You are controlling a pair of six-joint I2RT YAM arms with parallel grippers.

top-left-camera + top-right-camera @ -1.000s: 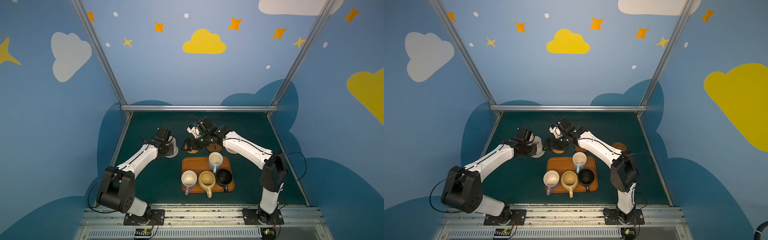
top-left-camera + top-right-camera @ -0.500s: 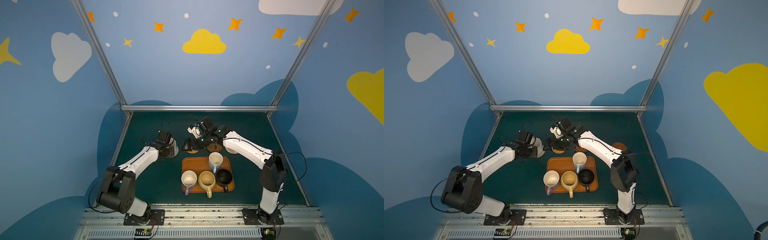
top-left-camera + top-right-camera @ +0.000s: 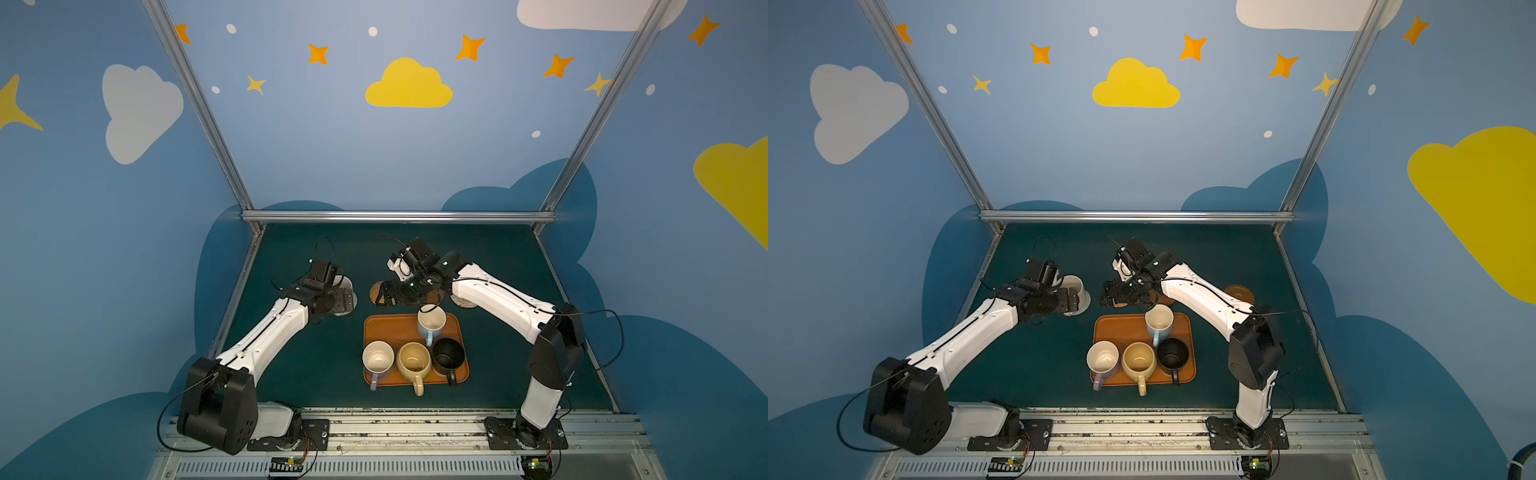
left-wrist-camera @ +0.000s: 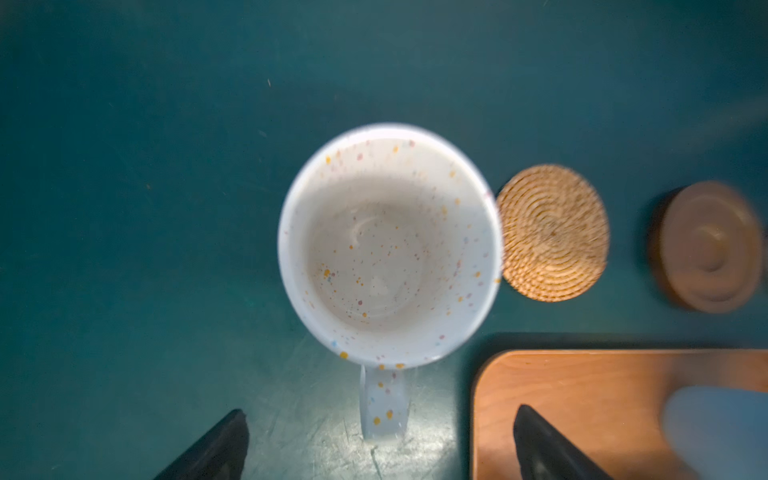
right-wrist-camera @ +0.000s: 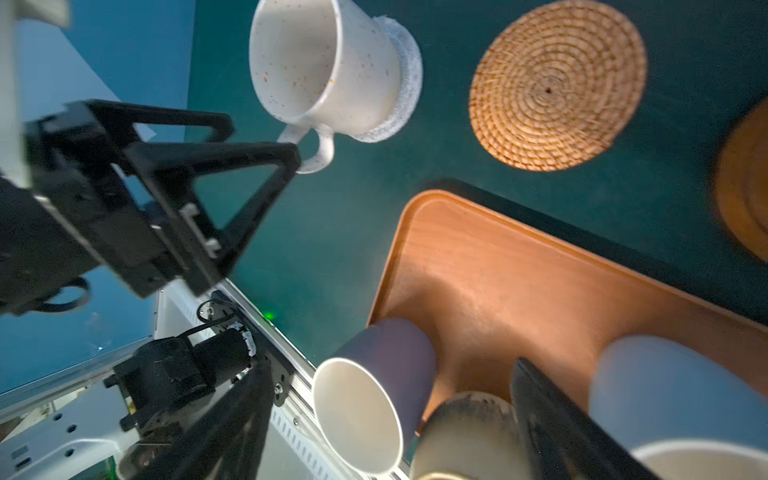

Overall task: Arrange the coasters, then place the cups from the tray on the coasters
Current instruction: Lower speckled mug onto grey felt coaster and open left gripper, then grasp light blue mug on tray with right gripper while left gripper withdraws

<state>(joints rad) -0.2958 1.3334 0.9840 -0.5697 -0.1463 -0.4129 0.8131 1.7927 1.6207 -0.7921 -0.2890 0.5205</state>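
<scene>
Wooden coaster (image 4: 710,247) blurred; blue cup (image 4: 719,428), probably, cropped.

The dark teal tabletop (image 3: 316,365) is what carries everything here. Straight out ahead of the left gripper's (image 4: 380,415) wide-spread jaws lies the grey-white woven coaster (image 5: 409,79), mostly covered by a speckled cup (image 4: 390,245). Off to one jaw's side the tan rattan coaster (image 4: 552,232) lies flat just beside that cup. A brown wooden coaster (image 4: 710,247) lies farther out that way, apart from the rattan one. The orange-brown tray (image 3: 386,328) has a corner beneath that same jaw. The right gripper (image 3: 386,294), jaws parted too, hangs over the tray's far edge, with the rattan coaster just ahead of its jaws. Behind those jaws, partly under the right arm, I can see a beige rope coaster (image 3: 463,301), and farther back a second wooden coaster (image 3: 1239,294).
</scene>
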